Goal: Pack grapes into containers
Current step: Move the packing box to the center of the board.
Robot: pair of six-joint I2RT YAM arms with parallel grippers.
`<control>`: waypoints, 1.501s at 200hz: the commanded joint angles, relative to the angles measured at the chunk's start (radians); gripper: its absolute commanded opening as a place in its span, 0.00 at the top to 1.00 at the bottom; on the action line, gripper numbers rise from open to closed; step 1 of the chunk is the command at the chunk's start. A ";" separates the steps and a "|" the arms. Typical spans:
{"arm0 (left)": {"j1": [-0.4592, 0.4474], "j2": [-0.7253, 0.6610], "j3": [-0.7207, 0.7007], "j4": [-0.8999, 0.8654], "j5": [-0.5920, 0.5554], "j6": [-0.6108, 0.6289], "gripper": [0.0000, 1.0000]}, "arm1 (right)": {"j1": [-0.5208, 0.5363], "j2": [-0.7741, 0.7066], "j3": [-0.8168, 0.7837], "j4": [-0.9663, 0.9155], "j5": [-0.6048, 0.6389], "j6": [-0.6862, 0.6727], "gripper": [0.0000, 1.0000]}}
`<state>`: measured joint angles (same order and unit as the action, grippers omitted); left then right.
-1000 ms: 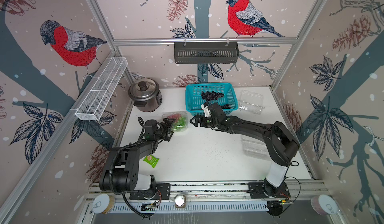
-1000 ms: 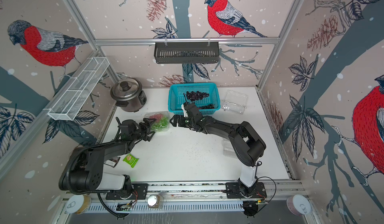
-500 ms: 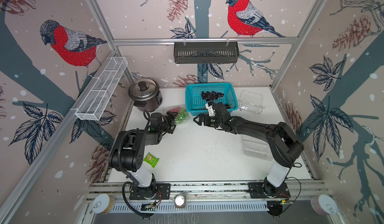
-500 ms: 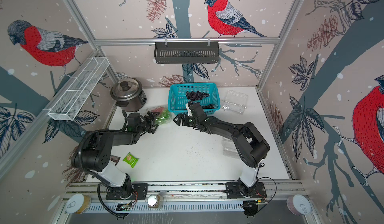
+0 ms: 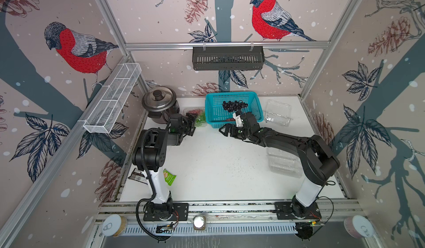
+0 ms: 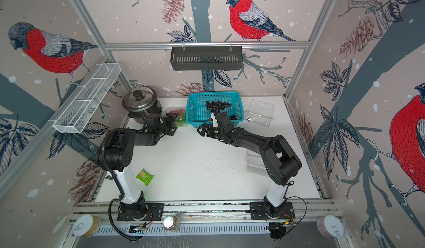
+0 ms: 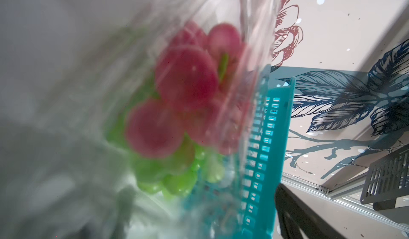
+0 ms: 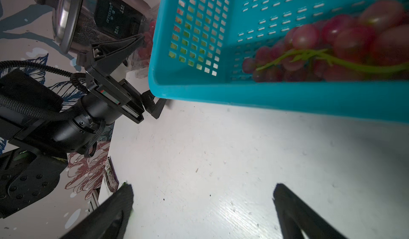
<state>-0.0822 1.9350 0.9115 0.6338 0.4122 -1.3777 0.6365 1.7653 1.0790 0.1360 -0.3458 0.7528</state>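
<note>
A clear container with red and green grapes stands against the left side of the teal basket. My left gripper is open, its fingers spread at the container's near end. Dark grapes and a red bunch lie in the basket. My right gripper is open and holds nothing; it hangs low over the table in front of the basket. In both top views an open container lies right of the basket. Another container sits by the right arm.
A steel rice cooker stands at the back left, close behind my left gripper. A green packet and a dark packet lie near the left arm's base. A wire shelf and a black rack hang on the walls.
My left gripper moved toward the back, and the container of red and green grapes went with it up to the basket. The right gripper shifted slightly.
</note>
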 commanded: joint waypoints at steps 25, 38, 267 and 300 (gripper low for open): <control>-0.005 0.079 0.081 0.011 -0.032 0.004 0.03 | -0.030 -0.001 0.002 0.011 -0.032 -0.029 0.00; -0.005 0.096 0.134 -0.011 -0.039 0.018 0.03 | -0.039 0.002 0.004 0.011 -0.036 -0.030 0.00; -0.034 -0.112 0.069 -0.275 0.045 0.250 0.03 | -0.153 -0.203 0.100 -0.361 0.154 -0.189 0.00; -0.122 -0.238 0.042 -0.352 0.024 0.318 0.03 | -0.260 -0.301 0.067 -0.516 0.272 -0.165 0.00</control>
<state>-0.1516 1.7641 0.9592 0.3466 0.4374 -1.1416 0.4397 1.5269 1.1675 -0.2279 -0.1993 0.5941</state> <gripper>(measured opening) 0.973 0.996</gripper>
